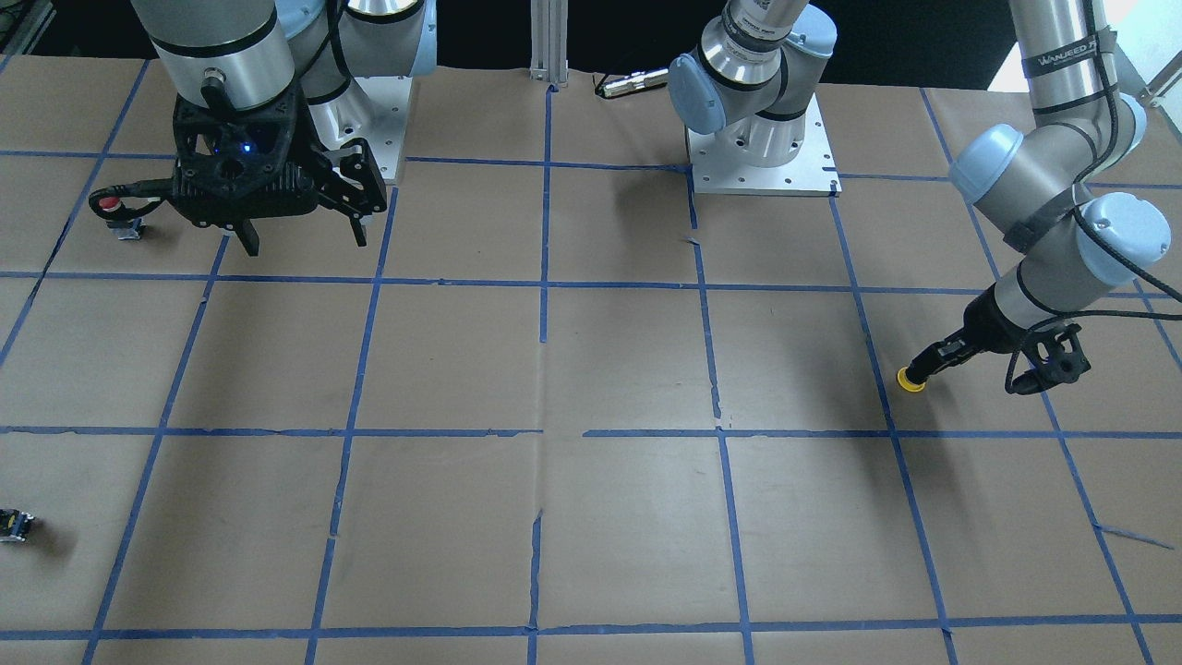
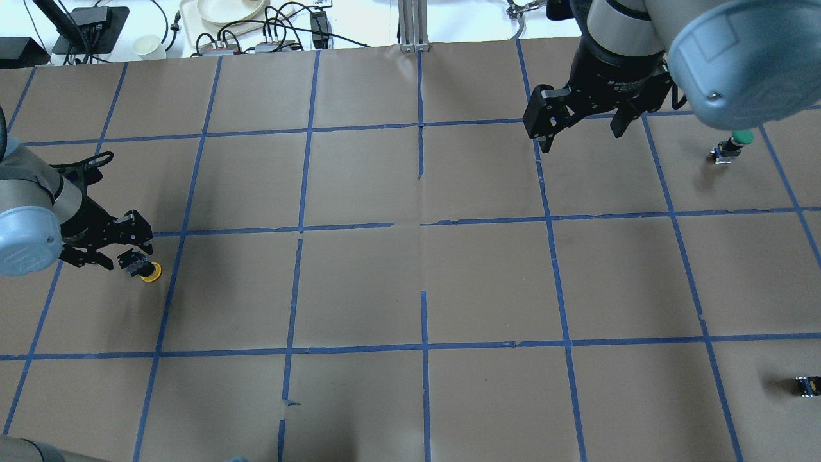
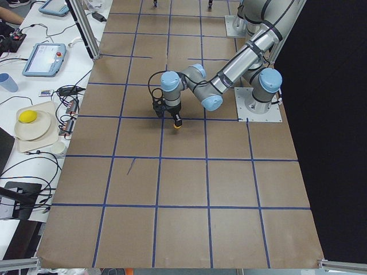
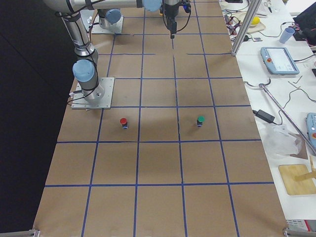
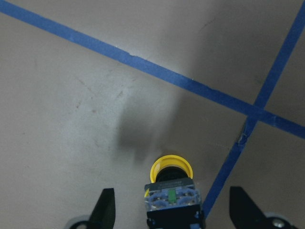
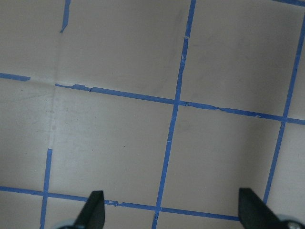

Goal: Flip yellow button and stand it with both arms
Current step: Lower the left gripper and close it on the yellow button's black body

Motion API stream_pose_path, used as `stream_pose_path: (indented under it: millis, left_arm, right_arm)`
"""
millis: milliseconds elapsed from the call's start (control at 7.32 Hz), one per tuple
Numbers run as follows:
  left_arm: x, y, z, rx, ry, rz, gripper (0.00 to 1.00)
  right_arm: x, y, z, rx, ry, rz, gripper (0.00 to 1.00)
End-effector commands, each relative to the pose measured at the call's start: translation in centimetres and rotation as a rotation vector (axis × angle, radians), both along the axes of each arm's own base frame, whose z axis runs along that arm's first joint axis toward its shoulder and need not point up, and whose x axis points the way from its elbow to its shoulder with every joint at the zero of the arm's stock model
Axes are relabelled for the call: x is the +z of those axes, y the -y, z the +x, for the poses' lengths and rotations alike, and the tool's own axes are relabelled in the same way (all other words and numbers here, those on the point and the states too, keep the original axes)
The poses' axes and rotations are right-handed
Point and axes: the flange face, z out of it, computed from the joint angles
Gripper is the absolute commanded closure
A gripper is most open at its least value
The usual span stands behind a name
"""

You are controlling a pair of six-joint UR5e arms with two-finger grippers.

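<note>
Two grippers, both spread open, well apart over the brown-papered table with its blue tape grid. Left gripper low and pointing almost straight down at the paper, fingers wide on either side of the yellow button, with a clear gap at each side, so clasping nothing. Button right between the fingertips, tipped over: blocky base turned back toward the wrist camera, yellow cap pointing away from the gripper and down at the paper. Cannot tell whether the cap rests on the table or sits just off it. Right gripper hanging above the table with jaws wide and nothing between them. Just beside it, on the outer side, red-capped button upright; green-capped button also near, upright.
</note>
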Motion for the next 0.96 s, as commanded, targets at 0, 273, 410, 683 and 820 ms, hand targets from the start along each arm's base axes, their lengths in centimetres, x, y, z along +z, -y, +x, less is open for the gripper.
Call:
stream_pose_path:
  millis: [0, 273, 410, 683, 820]
  left_arm:
    - [0.0, -0.1, 0.0, -0.003, -0.010, 0.001, 0.42]
    - [0.5, 0.1, -0.4, -0.005, -0.039, -0.031, 0.70]
    - [1.5, 0.6, -0.4, -0.006, -0.049, -0.063, 0.75]
    - [5.9, 3.1, -0.1, -0.022, -0.078, -0.143, 0.78]
    - [7.3, 3.6, -0.9, -0.009, -0.198, -0.121, 0.79]
  right_arm:
    - [0.0, 0.0, 0.0, -0.001, -0.001, 0.001, 0.00]
    - [0.0, 0.0, 0.0, -0.001, 0.002, -0.002, 0.00]
    - [0.4, 0.1, 0.0, 0.000, 0.004, -0.009, 0.00]
    - [0.5, 0.1, 0.0, -0.007, 0.004, -0.009, 0.00]
    - [0.6, 0.1, 0.0, -0.006, 0.004, -0.009, 0.00]
